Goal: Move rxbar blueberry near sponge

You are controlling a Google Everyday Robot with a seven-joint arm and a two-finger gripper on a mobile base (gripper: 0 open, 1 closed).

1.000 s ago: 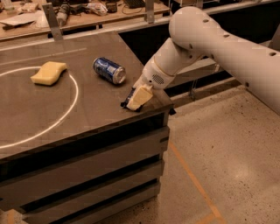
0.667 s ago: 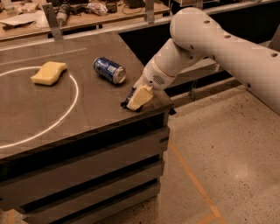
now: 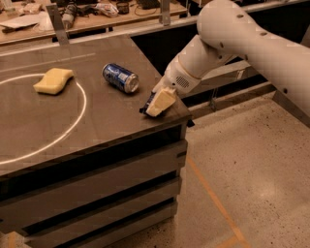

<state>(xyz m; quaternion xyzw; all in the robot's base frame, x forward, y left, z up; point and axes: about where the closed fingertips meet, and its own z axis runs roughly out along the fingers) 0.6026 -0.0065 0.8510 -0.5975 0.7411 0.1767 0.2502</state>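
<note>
The sponge [image 3: 53, 80], a pale yellow block, lies at the far left of the dark table [image 3: 97, 126], inside a white circle line. My gripper [image 3: 158, 103] is near the table's right front corner, right of the blue soda can. Its pale yellow fingers [image 3: 162, 100] are closed on the rxbar blueberry [image 3: 145, 108]. Only a dark end of the bar pokes out to the left, just above the tabletop. The rest of the bar is hidden by the fingers.
A blue soda can [image 3: 120, 77] lies on its side between the gripper and the sponge. The table's right edge [image 3: 186, 116] is just beside the gripper, with floor below. A cluttered bench [image 3: 72, 14] stands behind the table.
The gripper has shifted slightly right and up, and the dark end of the bar moved with it. The can and the sponge have not moved.
</note>
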